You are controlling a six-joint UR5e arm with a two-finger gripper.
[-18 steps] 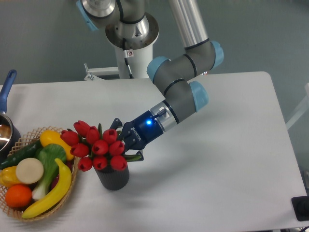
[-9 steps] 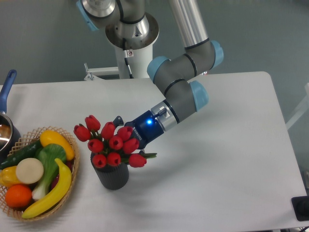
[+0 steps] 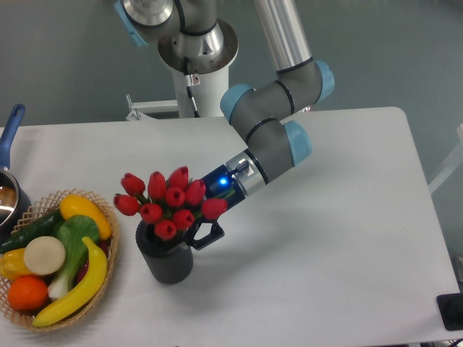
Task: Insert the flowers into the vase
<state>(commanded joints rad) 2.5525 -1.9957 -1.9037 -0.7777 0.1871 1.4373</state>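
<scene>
The flowers are seen standing over the mouth of the vase, left of centre on the table. The end effector is mostly hidden behind the blooms, so its state cannot be told.

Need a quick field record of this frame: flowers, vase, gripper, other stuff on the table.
flowers: red tulip bunch, heads above the vase mouth, stems going down into it
vase: dark ribbed cylinder, upright on the white table, beside the basket
gripper: low behind the bunch, at the vase rim; jaws mostly hidden, grip state unclear
basket: woven, left of the vase, holding fruit and vegetables
pot: blue handle at the far left edge
</scene>
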